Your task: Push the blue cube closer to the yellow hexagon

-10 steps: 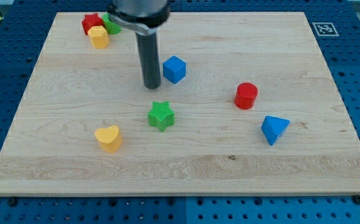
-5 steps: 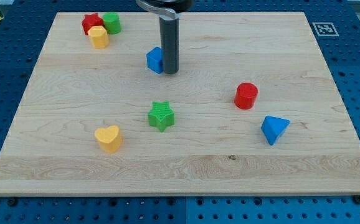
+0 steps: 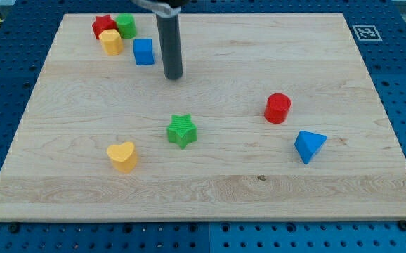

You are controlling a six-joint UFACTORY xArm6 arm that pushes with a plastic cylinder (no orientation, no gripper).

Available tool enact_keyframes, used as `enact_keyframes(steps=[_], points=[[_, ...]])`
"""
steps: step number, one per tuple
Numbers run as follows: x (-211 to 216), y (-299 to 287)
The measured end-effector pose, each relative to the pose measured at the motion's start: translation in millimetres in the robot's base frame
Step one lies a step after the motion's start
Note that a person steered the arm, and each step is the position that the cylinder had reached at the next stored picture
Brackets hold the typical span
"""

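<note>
Currently, my tip (image 3: 173, 76) stands on the wooden board (image 3: 210, 183) in the upper-left part of the view, just to the right of the blue cube (image 3: 144, 51) and slightly lower; a narrow strip of bare wood shows between them, so I record no contact. I operate a plain dark rod with no hand, so nothing opens or closes and nothing is held.

The blue cube sits upright near the view's top, close to the right of the yellow hexagon (image 3: 112, 42), with a small gap between the two. The yellow hexagon forms a tight cluster with the red star (image 3: 103, 26) above it and to its left, and the green cylinder (image 3: 126, 25) above it and to its right; whether these three touch one another I cannot tell for certain, though they appear pressed together.

Well apart from that group, the green star (image 3: 182, 131) lies near the board's middle, with the yellow heart (image 3: 122, 156) below it toward the view's left. On the view's right, the red cylinder (image 3: 277, 107) stands upright, and the blue triangular block (image 3: 308, 145) lies just below it, slightly further right.
</note>
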State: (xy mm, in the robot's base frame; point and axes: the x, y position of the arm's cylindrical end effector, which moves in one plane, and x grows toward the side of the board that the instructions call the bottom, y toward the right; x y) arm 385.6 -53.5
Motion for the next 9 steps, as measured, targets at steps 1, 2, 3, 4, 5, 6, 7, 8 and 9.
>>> enact_keyframes(steps=[1, 2, 3, 4, 5, 6, 7, 8, 9], points=[[-17.6, -13.0], [-63.2, -37.0], [-72.0, -51.7], [-71.1, -52.9], [-37.6, -42.1], [-58.5, -48.9], [-80.9, -64.5], [-54.4, -65.3], [-25.6, -69.5]])
